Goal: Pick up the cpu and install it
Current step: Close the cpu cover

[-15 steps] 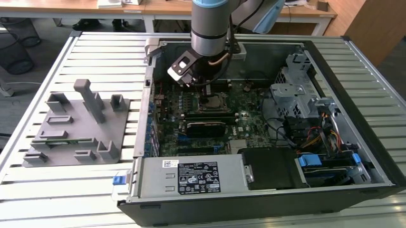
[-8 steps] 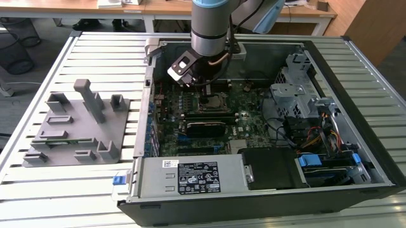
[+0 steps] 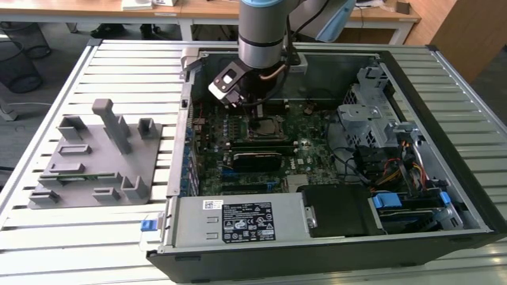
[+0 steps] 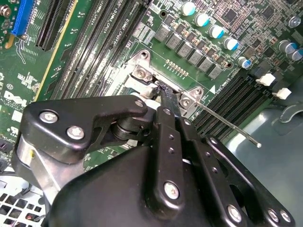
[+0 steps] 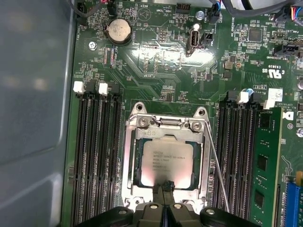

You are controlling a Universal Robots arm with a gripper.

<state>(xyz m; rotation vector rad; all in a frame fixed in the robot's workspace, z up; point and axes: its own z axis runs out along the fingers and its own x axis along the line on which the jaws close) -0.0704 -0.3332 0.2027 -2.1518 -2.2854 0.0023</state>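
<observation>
Hand (image 5: 165,187) narrowed to a seam, tips at cpu (image 5: 166,160) edge, cpu in socket frame (image 5: 128,163), contact unclear.

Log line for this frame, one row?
gripper: shut, at cpu edge | cpu: lying flat in motherboard socket | socket lever: unlatched | tray: outside case

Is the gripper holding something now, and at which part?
Apparently nothing. The small square silvery-grey cpu lies flat in the metal-framed socket; the gripper has its fingers closed together, tips at one edge of it.
</observation>
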